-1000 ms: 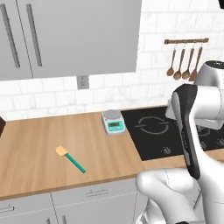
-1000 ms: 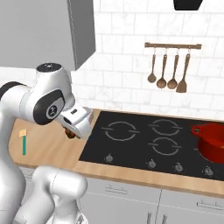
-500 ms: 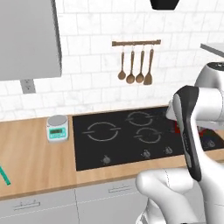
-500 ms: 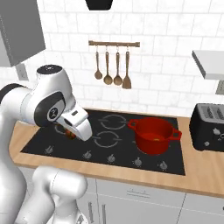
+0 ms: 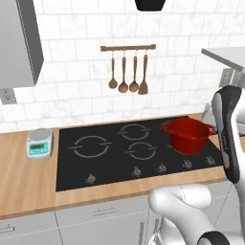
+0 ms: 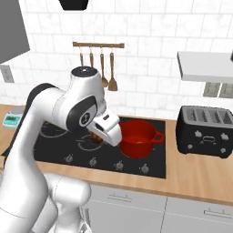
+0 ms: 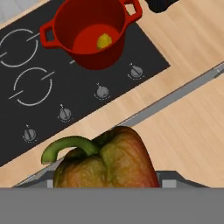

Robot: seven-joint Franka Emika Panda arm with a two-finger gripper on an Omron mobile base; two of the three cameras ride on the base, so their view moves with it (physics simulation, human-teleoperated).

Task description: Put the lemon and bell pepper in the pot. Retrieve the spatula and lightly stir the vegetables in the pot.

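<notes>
My gripper (image 6: 97, 137) is shut on the bell pepper (image 7: 107, 164), a dark-red pepper with a curved green stem that fills the lower hand view and hides the fingertips. The hand hangs in front of the counter, just left of the red pot (image 6: 137, 138). The pot (image 5: 187, 135) stands on the right front burner. In the hand view the pot (image 7: 89, 33) is ahead and below, with the yellow lemon (image 7: 104, 41) lying on its floor. The wooden spatula (image 5: 143, 86) hangs rightmost on the wall rail, also visible as the spatula (image 6: 112, 84) behind my arm.
The black hob (image 5: 110, 153) has a row of knobs along its front. Three wooden spoons (image 5: 123, 85) hang beside the spatula. A kitchen scale (image 5: 39, 142) sits left of the hob, a black toaster (image 6: 207, 131) to its right under a wall shelf (image 6: 205, 66).
The whole picture has slid left as the base drove right: the scale went from centre to far left, and the pot and toaster came into view. The pepper stays in my grip.
</notes>
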